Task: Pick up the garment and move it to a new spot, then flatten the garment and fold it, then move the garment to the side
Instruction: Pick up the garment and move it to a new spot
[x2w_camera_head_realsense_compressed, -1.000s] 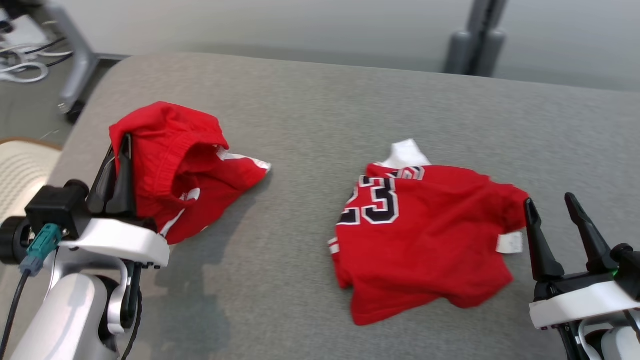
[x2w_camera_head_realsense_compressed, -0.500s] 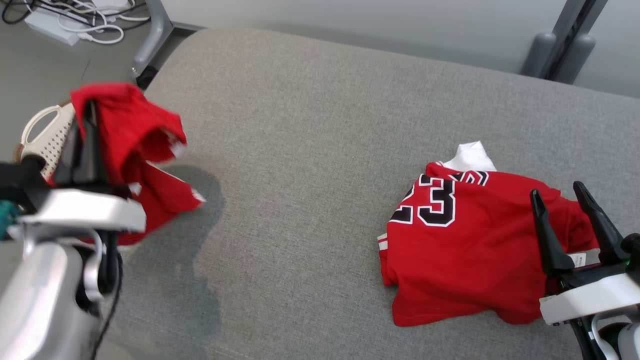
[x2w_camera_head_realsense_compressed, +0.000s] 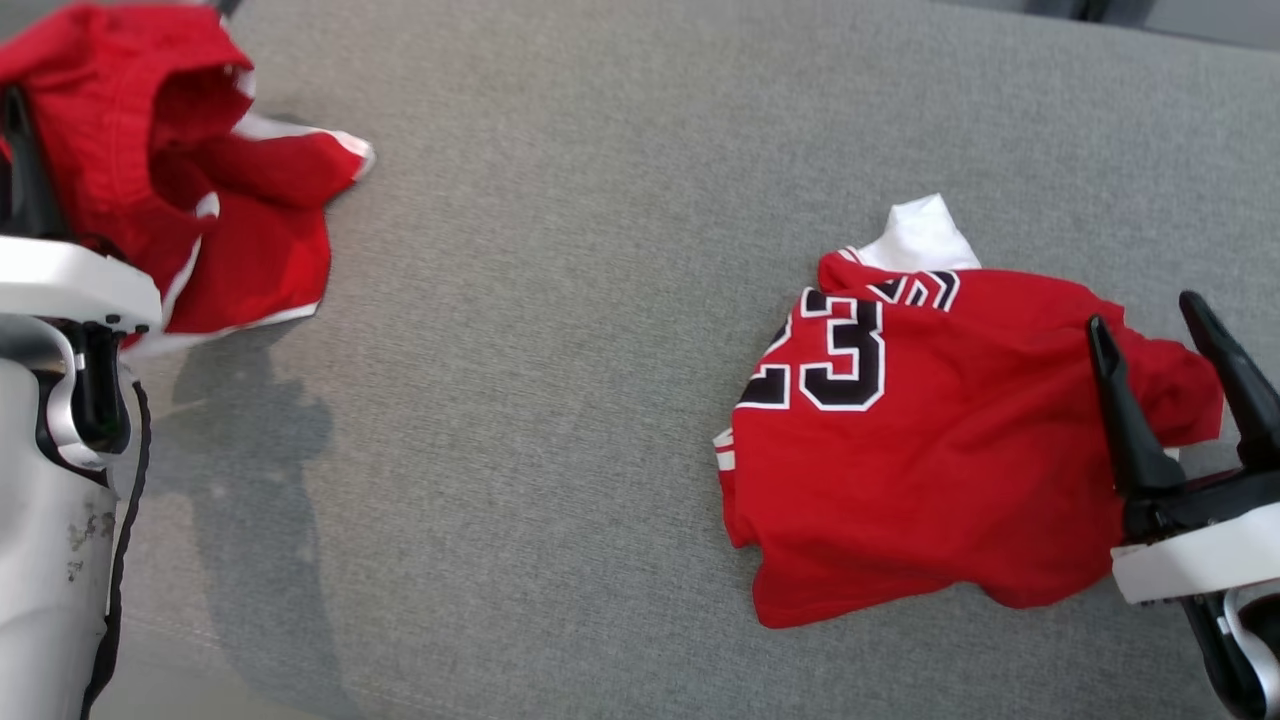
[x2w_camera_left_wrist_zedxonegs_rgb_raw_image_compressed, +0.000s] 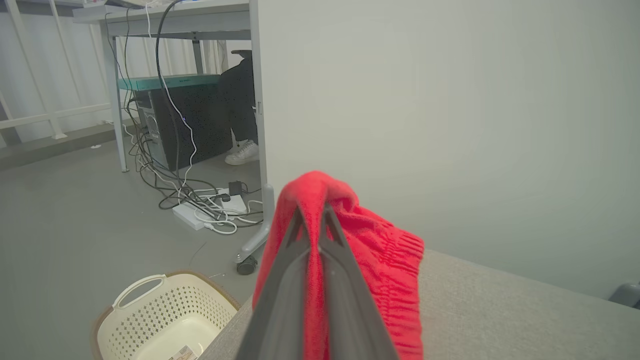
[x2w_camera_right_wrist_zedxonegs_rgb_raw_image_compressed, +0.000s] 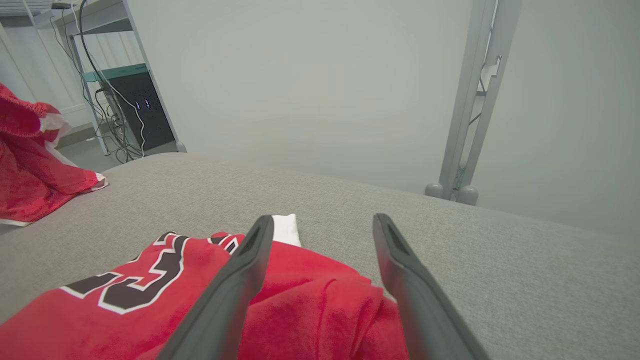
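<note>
Drooping from left jaws, red garment (x2w_camera_head_realsense_compressed: 120, 120) (white-trimmed) looks crumpled.

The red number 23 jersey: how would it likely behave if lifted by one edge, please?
Probably floppy: the jersey lies rumpled, with folds near the open right tool. It would likely sag and drape like the other red garment hanging from the shut left tool. It looks thin, so probably light.

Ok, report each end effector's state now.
Left end effector: closed on the crumpled red fabric garment with white trim.
Right end effector: open, holding nothing, by the red fabric jersey numbered 23.
</note>
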